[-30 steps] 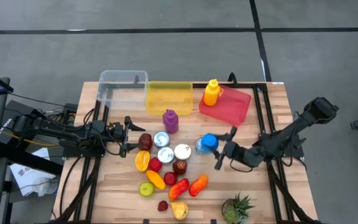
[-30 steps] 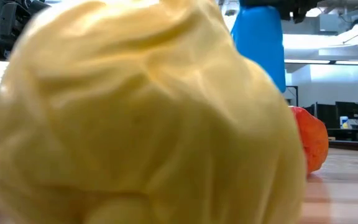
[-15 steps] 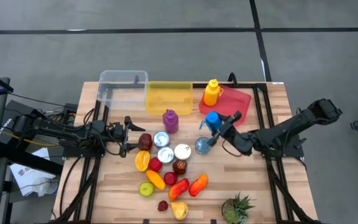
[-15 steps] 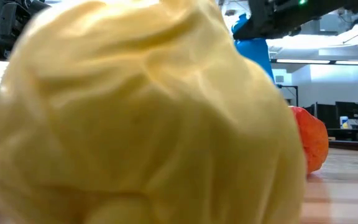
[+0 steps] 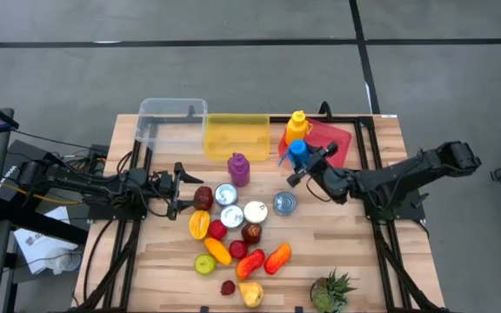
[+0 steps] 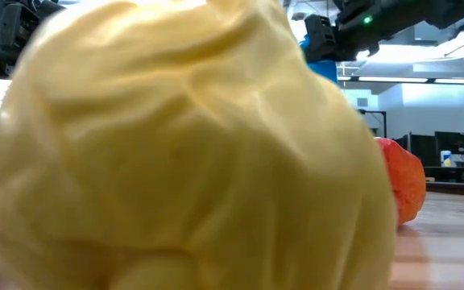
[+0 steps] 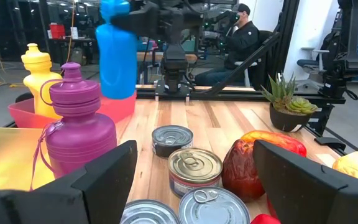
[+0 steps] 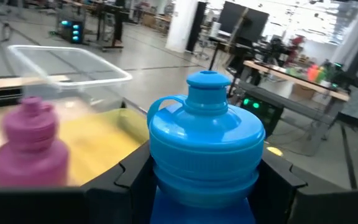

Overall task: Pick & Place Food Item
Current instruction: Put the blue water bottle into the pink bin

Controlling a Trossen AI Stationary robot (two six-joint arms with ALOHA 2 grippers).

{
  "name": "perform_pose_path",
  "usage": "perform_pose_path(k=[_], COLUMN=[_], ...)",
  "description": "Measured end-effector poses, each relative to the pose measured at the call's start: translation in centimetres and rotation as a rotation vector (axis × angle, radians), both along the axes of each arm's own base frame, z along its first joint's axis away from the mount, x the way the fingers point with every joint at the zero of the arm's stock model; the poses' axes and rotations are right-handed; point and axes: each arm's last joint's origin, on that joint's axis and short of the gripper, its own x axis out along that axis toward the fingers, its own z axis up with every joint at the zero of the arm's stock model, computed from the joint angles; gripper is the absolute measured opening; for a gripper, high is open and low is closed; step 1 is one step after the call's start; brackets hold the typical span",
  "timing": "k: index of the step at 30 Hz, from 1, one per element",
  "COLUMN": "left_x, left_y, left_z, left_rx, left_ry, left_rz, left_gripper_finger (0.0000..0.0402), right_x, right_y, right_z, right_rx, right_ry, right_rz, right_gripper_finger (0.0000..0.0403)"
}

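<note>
My right gripper (image 5: 306,165) is shut on a blue bottle (image 5: 298,153), which hangs in the air by the near-left edge of the red tray (image 5: 330,146). The bottle also shows in the right wrist view (image 8: 207,140), the left wrist view (image 7: 117,53) and, partly hidden, the low view (image 6: 326,69). A yellow bottle (image 5: 296,129) stands on the tray. My left gripper (image 5: 179,185) waits open at the table's left, beside a dark red fruit (image 5: 203,197). My right gripper pinches the blue bottle between its two fingers (image 8: 133,169) on the body just below the wide cap (image 8: 166,177). The fingers come level from the table's right side. The bottle sits upright and is lifted clear of the table.
A clear bin (image 5: 170,117) and a yellow bin (image 5: 236,136) stand at the far edge. A purple bottle (image 5: 238,169), several cans (image 5: 284,204) and fruits (image 5: 250,261) crowd the middle. A potted plant (image 5: 331,291) is near the front edge. A yellow fruit (image 6: 176,153) fills the low view.
My right gripper has carried the blue bottle up from beside the can in the table's middle toward the far edge, to the red tray's edge. The bottle is lifted clear and stays upright. The can has stayed where it was.
</note>
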Motion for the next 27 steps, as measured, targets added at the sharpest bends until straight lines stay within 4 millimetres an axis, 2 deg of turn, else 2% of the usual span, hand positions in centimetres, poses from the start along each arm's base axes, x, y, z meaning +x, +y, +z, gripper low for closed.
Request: perform_pose_path(k=[15, 27], left_x=[0.0, 0.0], left_y=[0.0, 0.0], left_z=[0.0, 0.0], left_rx=[0.0, -0.001], left_ry=[0.0, 0.001], left_rz=[-0.001, -0.003], left_gripper_finger=[0.0315, 0.0315], right_x=[-0.4, -1.1], right_y=[-4.3, -5.2], right_z=[-0.6, -0.8], right_rx=[0.047, 0.027], right_ry=[-0.031, -0.088], right_rz=[-0.214, -0.456], right_gripper_finger=[0.0184, 0.0184])
